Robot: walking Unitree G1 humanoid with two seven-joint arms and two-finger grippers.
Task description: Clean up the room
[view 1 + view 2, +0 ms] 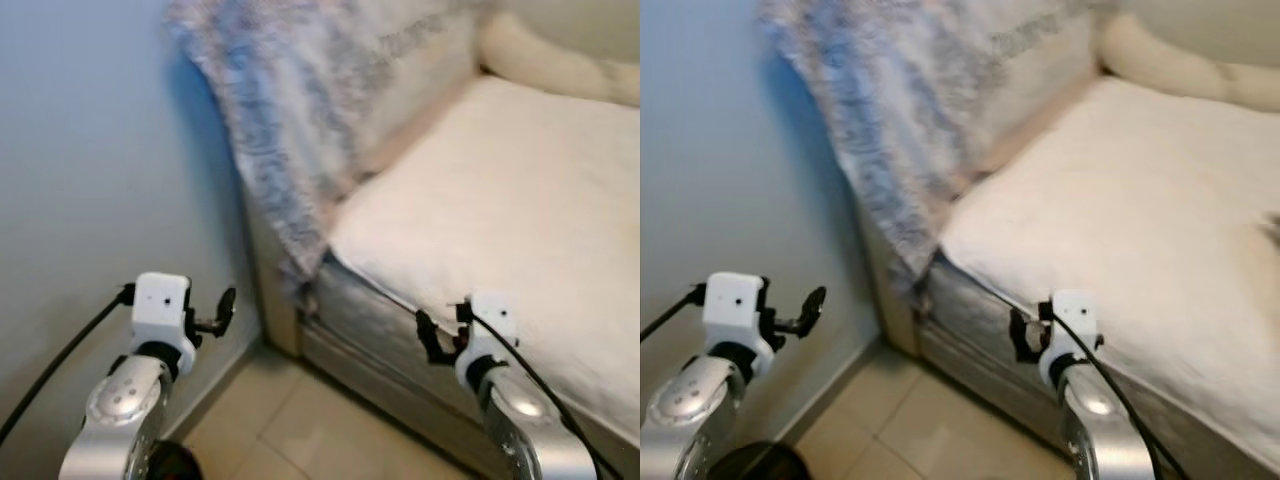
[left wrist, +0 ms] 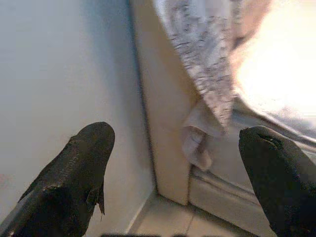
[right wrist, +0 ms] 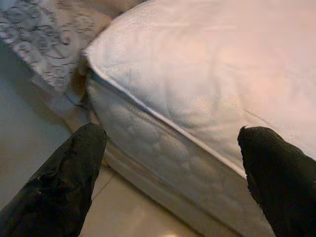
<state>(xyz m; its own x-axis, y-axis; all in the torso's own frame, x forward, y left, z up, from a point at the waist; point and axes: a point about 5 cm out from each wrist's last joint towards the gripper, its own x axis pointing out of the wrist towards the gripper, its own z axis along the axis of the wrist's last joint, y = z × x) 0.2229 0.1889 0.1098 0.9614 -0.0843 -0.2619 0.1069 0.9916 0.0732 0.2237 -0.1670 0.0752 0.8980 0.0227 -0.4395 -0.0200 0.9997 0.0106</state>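
Observation:
A grey-and-white patterned blanket [image 1: 290, 110] hangs over the headboard end of a bed and droops past the mattress corner. The white mattress [image 1: 520, 200] fills the right half of the eye views, with a cream pillow [image 1: 560, 60] at its far end. My left gripper [image 1: 218, 312] is raised near the blue-grey wall, open, with nothing between its fingers [image 2: 74, 173]. My right gripper [image 1: 432, 335] hangs in front of the mattress side, open and holding nothing. The blanket's hanging corner [image 2: 197, 143] shows between the left fingers, some way off.
A blue-grey wall [image 1: 90, 180] closes the left side. The quilted grey side of the mattress [image 3: 163, 153] and a beige bed frame [image 2: 168, 133] stand over a narrow strip of beige tiled floor [image 1: 310, 430] between wall and bed.

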